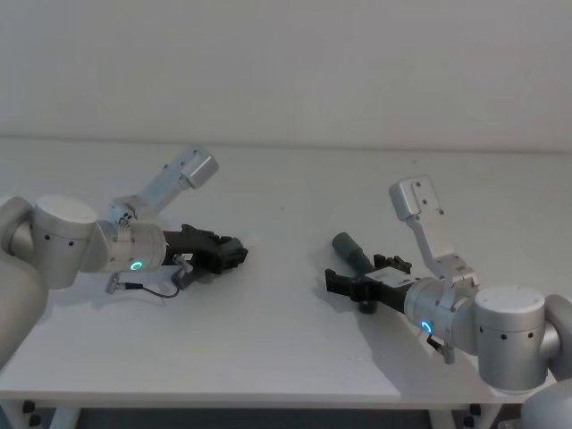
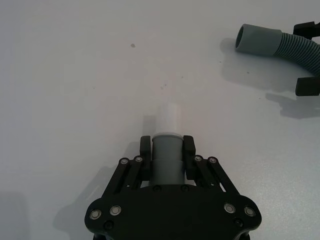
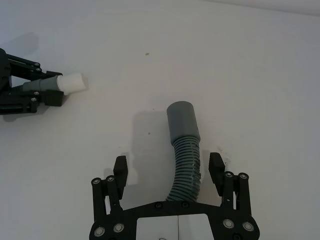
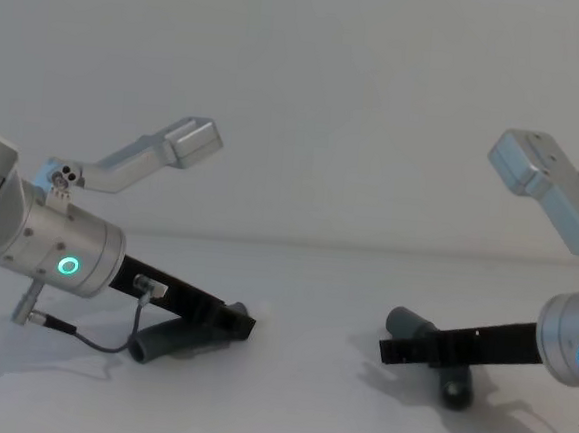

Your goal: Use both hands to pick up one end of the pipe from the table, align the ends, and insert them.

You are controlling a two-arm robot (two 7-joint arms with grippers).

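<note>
Left wrist view has the left gripper [image 2: 167, 147], a black plastic two-finger pincer, clamped on the smooth grey cylindrical cuff [image 2: 167, 162] of one hose piece. Both pads press the cuff's sides. A short white tip [image 2: 169, 117] sticks out past the fingertips over the plain matte white table [image 2: 60, 75]. Chest view shows this dark grey ribbed hose piece [image 4: 174, 340] curving down under the gripper, its open end close to the table surface, over the table's left half.

The right gripper [image 3: 168, 165], of the same black build, stands wide open low over the table's right half. Its fingers [image 3: 120, 170] flank the second dark grey ribbed hose piece [image 3: 186, 167] with a clear gap on each side, so neither pad touches it. This second piece rests on the table with its cuff end raised. Its ribbed body curves back under the gripper's palm, and its plain grey cuff [image 3: 181, 119] points away from the gripper, toward the table's middle. The two cuffs are well apart, with bare table between them.
</note>
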